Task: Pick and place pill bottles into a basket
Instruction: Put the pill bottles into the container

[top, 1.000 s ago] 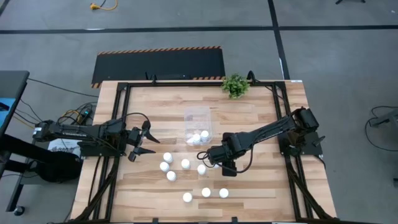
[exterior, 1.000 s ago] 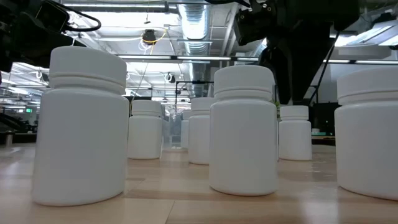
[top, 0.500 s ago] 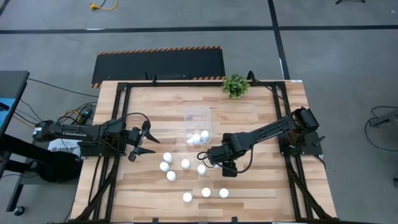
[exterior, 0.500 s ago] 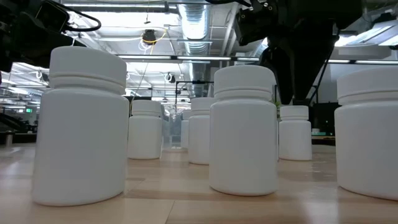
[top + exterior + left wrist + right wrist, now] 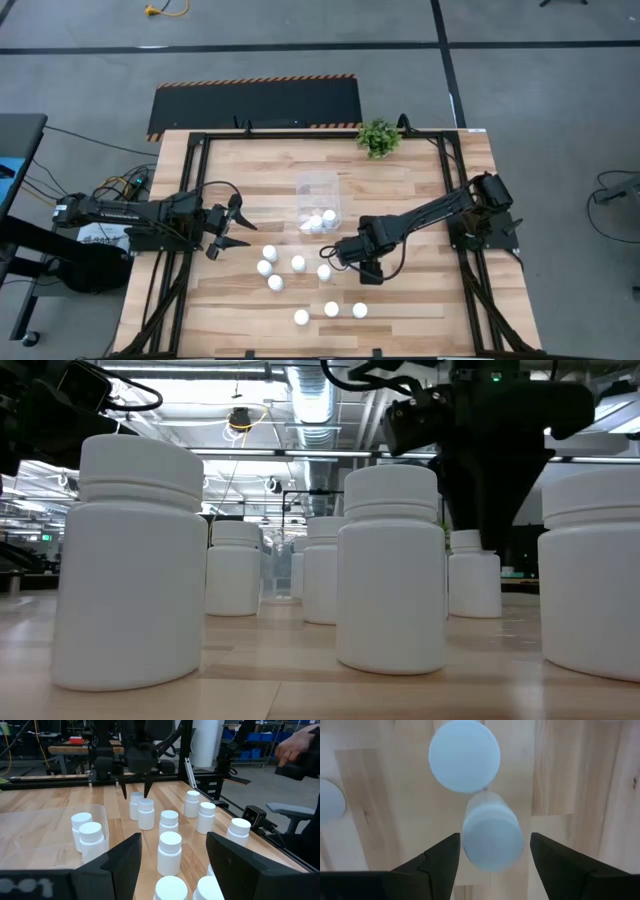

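Observation:
Several white pill bottles (image 5: 298, 263) stand upright on the wooden table. Two more (image 5: 322, 218) stand inside the clear basket (image 5: 318, 190) at the table's middle. My right gripper (image 5: 493, 840) points straight down, open, just right of the cluster. Its fingers stand on either side of one bottle (image 5: 492, 837) without touching it; in the high view the arm hides that bottle. A second bottle (image 5: 464, 755) stands close beside it. In the left wrist view the right gripper's fingertips (image 5: 146, 790) hang at about the height of the bottle tops. My left gripper (image 5: 172, 870) waits open at the table's left side.
A small green potted plant (image 5: 378, 137) stands at the far edge. Black frame rails (image 5: 195, 190) run along the table's sides. Three bottles (image 5: 331, 310) stand in a row near the front edge. A person's hand (image 5: 295, 747) shows beyond the table in the left wrist view.
My right gripper has come down a little over the bottle beneath it; in the low view its dark body now hangs lower behind the bottles. No bottle has moved.

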Available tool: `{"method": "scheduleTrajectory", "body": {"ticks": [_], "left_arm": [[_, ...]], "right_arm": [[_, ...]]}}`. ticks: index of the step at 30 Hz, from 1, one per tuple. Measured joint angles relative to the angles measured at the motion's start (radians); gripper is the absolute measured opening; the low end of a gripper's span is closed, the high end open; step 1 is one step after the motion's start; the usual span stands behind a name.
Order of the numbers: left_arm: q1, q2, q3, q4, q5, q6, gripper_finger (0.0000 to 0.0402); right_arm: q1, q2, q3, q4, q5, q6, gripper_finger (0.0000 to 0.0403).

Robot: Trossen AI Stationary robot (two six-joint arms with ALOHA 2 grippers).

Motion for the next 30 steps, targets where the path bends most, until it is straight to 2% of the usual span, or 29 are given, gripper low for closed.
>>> {"method": "scheduleTrajectory", "body": {"ticks": [17,30], "left_arm": [[0.0,0.0,0.0,0.0,0.0,0.0,0.0211],[0.0,0.0,0.0,0.0,0.0,0.0,0.0211]], "right_arm": [[0.0,0.0,-0.001,0.01,-0.003,-0.019,0.0233],[0.0,0.0,-0.001,0.009,-0.003,-0.027,0.0163]]}}
